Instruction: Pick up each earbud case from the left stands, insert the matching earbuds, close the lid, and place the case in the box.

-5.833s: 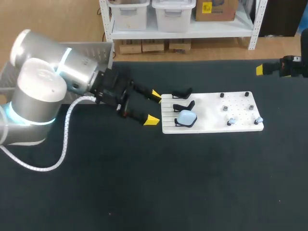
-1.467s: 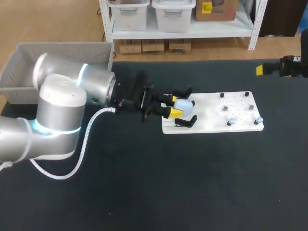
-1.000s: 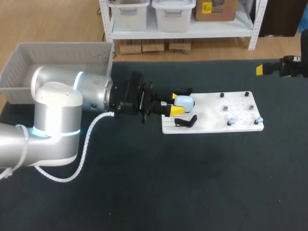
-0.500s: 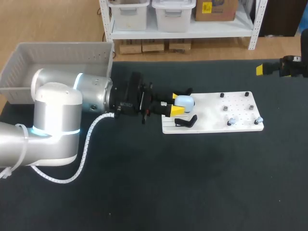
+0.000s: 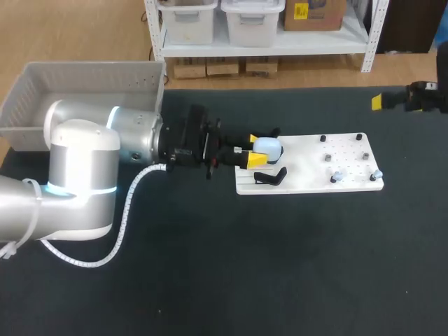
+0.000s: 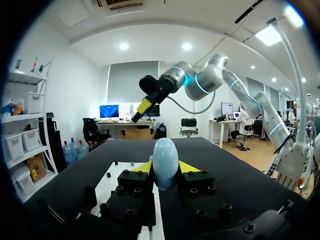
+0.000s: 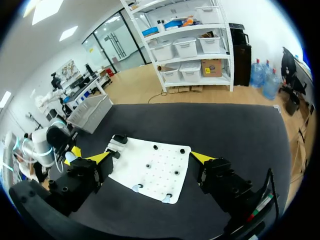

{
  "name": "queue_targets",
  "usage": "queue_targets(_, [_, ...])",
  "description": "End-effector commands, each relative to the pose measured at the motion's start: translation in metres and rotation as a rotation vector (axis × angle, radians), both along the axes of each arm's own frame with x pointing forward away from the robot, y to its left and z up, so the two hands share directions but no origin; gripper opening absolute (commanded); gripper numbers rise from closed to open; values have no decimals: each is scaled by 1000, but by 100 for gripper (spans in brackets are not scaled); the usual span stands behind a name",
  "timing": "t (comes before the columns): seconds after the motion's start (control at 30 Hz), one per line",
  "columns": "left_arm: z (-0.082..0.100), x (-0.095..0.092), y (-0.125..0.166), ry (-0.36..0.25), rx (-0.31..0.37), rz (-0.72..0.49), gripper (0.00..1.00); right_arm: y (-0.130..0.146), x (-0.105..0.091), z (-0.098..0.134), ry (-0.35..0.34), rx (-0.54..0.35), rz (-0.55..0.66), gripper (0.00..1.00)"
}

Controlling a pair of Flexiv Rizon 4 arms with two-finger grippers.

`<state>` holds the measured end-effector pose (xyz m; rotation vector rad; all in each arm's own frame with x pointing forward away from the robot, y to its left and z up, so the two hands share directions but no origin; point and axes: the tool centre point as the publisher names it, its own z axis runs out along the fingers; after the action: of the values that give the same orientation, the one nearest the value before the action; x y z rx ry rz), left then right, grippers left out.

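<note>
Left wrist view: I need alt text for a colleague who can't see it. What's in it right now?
The left pincer is shut on a pale blue earbud case, its yellow tips pressing either side. Below it lies the white board on the black table, and the right arm hangs in the air beyond.

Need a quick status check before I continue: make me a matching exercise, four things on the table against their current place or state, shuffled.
Things:
1. earbud case
2. right gripper
3. grey box
4. front black stand

Places or states:
A. bare, on the white board
B. open, nothing between its fingers
C. clamped in the left gripper
D. at the table's far left corner

Pairs: 1-C, 2-B, 3-D, 4-A
</note>
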<state>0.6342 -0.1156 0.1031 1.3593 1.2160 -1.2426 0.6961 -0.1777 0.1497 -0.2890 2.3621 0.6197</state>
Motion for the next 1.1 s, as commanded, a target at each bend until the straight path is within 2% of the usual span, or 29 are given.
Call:
queue_targets(0.03, [-1,-3,0,-3,-2,9,0,16,-18,8,-26,-20,55,100])
queue_targets(0.2, [-1,-3,0,-3,-2,9,0,45,-43,16,-66,-74,151,100])
queue_targets(0.43, [-1,-3,0,-3,-2,9,0,82,-66,12,-53,-83,257,100])
queue_targets(0.8, [-1,-3,0,-3,-2,9,0,134,-80,-2,1,-127,365,100])
queue_targets(1.1, [-1,-3,0,-3,-2,9,0,166,-87,-15,39,-124,430,100])
